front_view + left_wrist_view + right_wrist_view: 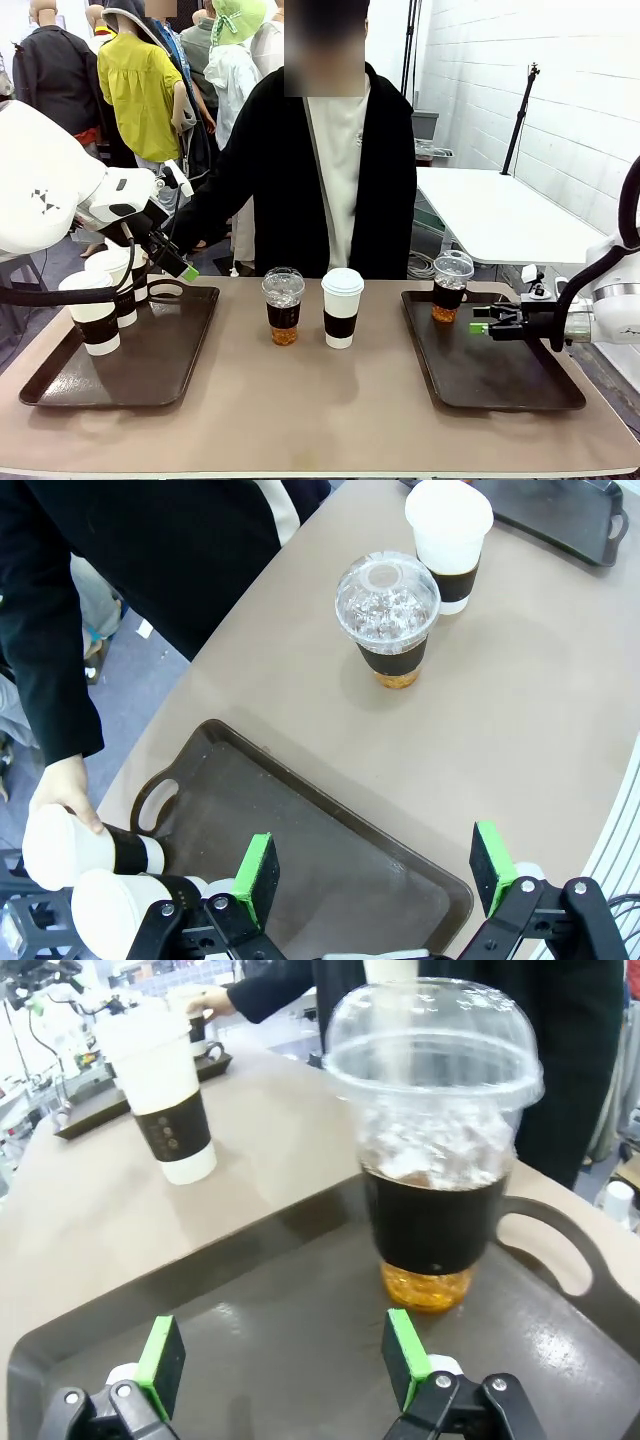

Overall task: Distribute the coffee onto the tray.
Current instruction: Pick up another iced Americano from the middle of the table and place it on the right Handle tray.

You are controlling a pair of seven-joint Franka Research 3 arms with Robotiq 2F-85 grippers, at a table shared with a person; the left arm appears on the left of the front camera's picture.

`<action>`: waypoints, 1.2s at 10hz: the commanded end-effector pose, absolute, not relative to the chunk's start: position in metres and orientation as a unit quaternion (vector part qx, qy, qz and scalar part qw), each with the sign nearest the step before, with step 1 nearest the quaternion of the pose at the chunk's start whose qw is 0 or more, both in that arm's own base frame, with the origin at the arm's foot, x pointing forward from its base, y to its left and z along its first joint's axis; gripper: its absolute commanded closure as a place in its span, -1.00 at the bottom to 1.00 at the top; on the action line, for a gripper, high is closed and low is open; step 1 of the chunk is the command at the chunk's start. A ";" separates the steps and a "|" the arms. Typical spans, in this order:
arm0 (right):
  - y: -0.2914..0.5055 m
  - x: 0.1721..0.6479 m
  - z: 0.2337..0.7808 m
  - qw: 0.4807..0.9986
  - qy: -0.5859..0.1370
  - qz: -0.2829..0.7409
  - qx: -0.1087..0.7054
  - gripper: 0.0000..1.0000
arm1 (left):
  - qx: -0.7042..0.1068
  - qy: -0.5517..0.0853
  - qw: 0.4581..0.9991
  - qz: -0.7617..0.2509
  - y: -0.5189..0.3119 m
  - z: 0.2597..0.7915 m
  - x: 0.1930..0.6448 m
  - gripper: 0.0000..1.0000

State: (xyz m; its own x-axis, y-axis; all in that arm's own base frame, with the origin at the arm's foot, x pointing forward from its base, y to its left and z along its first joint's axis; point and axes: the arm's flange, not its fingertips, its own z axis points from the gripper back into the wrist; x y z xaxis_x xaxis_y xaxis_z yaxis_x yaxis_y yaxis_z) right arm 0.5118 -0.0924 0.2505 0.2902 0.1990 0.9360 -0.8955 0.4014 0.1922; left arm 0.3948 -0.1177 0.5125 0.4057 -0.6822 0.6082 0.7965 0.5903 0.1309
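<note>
My left gripper [375, 865] hangs over the left dark brown handled tray [165, 365], jaws spread wide with nothing between the green pads [258, 875]. On that tray stand white paper cups with white lids and black sleeves [92, 318]. I count two for sure. There may be a third behind the arm, but I cannot tell from this angle. In the left wrist view the person's hand [62, 788] rests on one of those cups at the tray's handle end.

My right gripper [283, 1355] sits low over the right dark brown tray [505, 380], jaws likewise wide and empty. Just beyond its fingertips, nearer one finger than the other, stands a clear plastic dome-lidded cup of brown iced drink with a black sleeve [435, 1210]. It is upright on the tray near the far handle, and the pads are clear of it.

Between the two trays, on the bare tan table [330, 420], a second clear dome-lidded iced cup [283, 305] and another white lidded paper cup [342, 308] stand upright, just beside each other without touching.
</note>
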 end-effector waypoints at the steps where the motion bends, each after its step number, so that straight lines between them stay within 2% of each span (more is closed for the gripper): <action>1: -0.074 0.498 0.255 0.687 -0.451 0.418 0.387 -1.00 | -0.099 -0.316 0.833 -0.442 -0.116 0.511 0.395 -1.00; 7: -0.025 0.502 0.253 0.630 -0.471 0.457 0.416 -1.00 | -0.099 -0.316 0.833 -0.442 -0.116 0.511 0.395 -1.00; 10: 0.007 0.505 0.251 0.617 -0.480 0.459 0.422 -1.00 | -0.099 -0.316 0.833 -0.442 -0.116 0.511 0.395 -1.00; 12: 0.024 0.508 0.248 0.596 -0.464 0.478 0.448 -1.00 | -0.099 -0.316 0.833 -0.442 -0.116 0.511 0.395 -1.00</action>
State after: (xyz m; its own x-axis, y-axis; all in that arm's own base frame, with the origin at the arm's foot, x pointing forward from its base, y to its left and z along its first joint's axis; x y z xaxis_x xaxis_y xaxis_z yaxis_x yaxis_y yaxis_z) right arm 0.5083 0.0188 0.2538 0.1347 0.1705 0.9761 -0.9795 0.1721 0.1051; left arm 0.3948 -0.1177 0.5125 0.4058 -0.6825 0.6080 0.7963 0.5905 0.1313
